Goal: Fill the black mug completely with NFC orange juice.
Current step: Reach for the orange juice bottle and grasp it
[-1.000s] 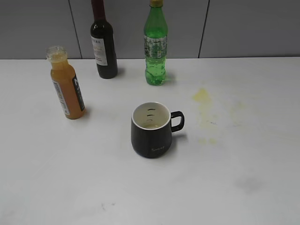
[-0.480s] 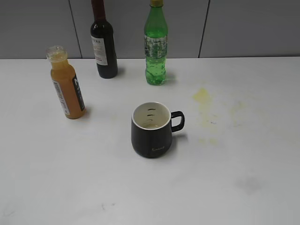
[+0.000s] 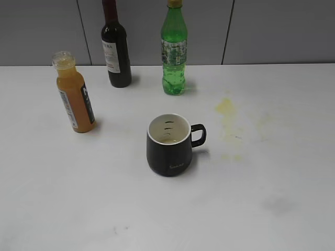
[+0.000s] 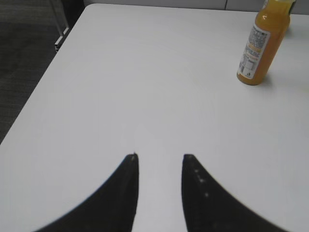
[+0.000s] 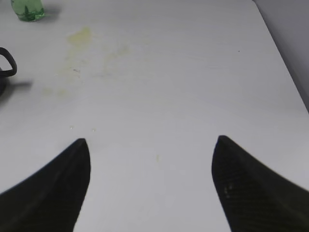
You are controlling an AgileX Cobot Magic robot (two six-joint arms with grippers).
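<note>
We see the squat matte black mug [image 3: 169, 145] mid-table, the uncapped slim clear orange juice bottle [image 3: 75, 94] far left; our left gripper [image 4: 159, 162] narrowly parted, right gripper [image 5: 150, 147] spread wide, both empty.

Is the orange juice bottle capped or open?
Open: the orange juice bottle stands upright, its threaded neck bare, with no cap on it.

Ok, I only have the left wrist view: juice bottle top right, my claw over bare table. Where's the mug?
Observer: The black mug stands mid-table, to the right of the NFC orange juice bottle and nearer the front edge, handle pointing right.
Operator: Anything in it?
Observer: Nearly empty; only a pale film at the bottom.
Operator: Is the bottle capped?
Observer: No, its neck is open.
Operator: And the right claw?
Observer: Wide open over the table, holding nothing, right of the mug's handle.
</note>
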